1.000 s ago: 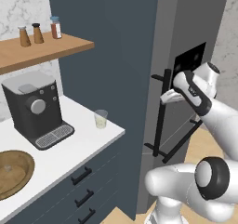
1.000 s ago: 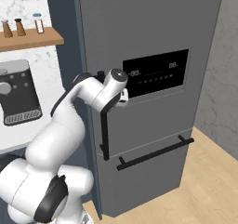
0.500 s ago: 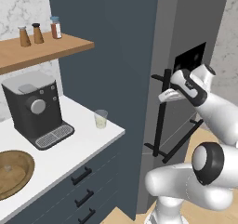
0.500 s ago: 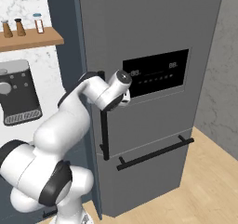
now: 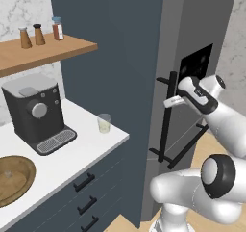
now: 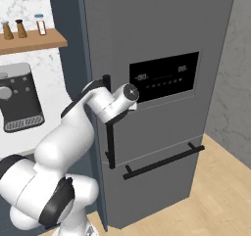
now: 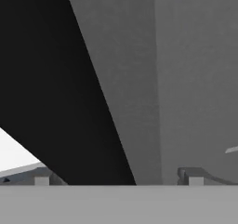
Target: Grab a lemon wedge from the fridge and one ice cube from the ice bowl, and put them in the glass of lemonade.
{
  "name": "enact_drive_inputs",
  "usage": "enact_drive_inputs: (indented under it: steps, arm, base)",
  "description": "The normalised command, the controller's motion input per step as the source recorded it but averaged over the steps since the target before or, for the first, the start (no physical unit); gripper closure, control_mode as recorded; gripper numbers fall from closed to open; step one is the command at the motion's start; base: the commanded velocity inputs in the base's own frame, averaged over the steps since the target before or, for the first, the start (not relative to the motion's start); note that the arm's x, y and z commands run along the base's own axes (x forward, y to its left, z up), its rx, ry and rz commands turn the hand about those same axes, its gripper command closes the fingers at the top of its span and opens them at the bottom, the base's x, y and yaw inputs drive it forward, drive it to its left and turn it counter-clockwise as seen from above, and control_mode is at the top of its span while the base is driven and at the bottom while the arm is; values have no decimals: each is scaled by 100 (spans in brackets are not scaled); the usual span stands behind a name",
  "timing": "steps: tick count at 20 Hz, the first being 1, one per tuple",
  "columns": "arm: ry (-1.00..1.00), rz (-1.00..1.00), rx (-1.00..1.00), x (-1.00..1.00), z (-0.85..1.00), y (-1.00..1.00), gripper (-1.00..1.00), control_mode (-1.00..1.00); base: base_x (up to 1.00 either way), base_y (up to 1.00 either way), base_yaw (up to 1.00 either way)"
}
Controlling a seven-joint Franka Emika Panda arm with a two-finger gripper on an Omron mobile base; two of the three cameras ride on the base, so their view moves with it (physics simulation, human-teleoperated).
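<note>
The fridge [image 5: 192,29] is closed, so the lemon wedge is hidden. My gripper [image 5: 169,101] is open at the fridge's black vertical handle [image 5: 165,118], about a third of the way down it. In the hand view the handle [image 7: 60,88] crosses diagonally between my fingertips [image 7: 42,179], with the grey door [image 7: 186,79] behind it. The glass of lemonade [image 5: 104,122] stands near the counter's right corner. The ice bowl [image 5: 12,180] lies at the counter's front left. I cannot make out an ice cube in it.
A black coffee machine [image 5: 34,111] stands behind the bowl, under a wooden shelf [image 5: 43,50] with three spice bottles. A horizontal bar handle [image 6: 164,159] runs across the fridge's lower drawer, below the black display [image 6: 164,76]. Wooden floor lies to the fridge's right.
The hand has edged a little closer onto the vertical handle and the arm's lower joints have shifted. The jaws stay open and the fridge stays closed.
</note>
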Motion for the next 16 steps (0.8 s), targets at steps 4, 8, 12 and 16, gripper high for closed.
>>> enact_drive_inputs:
  steps: [4,8,12,16]
  arm:
    - [0,0,0,0,0,13,-100,-100]
    - [0,0,0,0,0,34,100,-100]
    - [-1,0,0,3,-1,12,100,-100]
    - [-24,0,-5,0,-4,4,100,-100]
  base:
    - [0,0,0]
    - [0,0,0]
    - [0,0,0]
    - [0,0,0]
